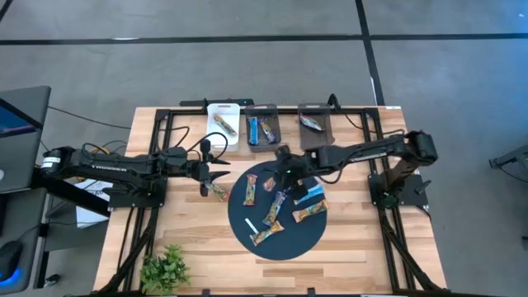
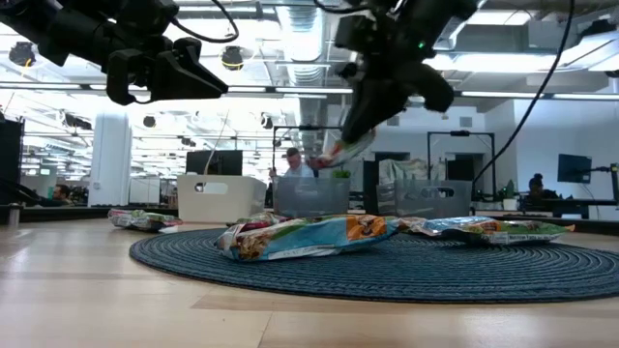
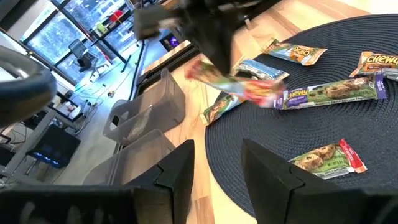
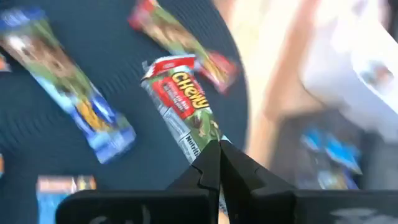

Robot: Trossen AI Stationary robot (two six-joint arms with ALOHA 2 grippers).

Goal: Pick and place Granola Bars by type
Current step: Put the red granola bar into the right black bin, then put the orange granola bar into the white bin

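Several granola bars lie on the round dark mat [image 1: 247,247], among them a blue one [image 1: 249,191] and an orange-brown one [image 1: 309,213]. My right gripper [image 1: 285,171] hangs over the mat's far part, shut on a red-and-green bar [image 4: 183,106], also seen in the low view as the bar [image 2: 343,150]. My left gripper [image 1: 219,175] stays open above the wood to the left of the mat, nothing between its fingers [image 3: 183,171]. One more bar [image 1: 217,194] lies flat on the wood just below it. My right gripper pinches the red-and-green bar around its middle between its two fingertips. The fingers come from above, slanting down. The bar hangs tilted below them, lifted clear of the mat.
Three bins stand along the far edge: a white one [image 1: 223,124] and two clear ones [image 1: 262,125] [image 1: 315,124], each with bars inside. A thin white stick [image 1: 252,227] lies on the mat. A small plant [image 1: 165,266] sits at the near left corner.
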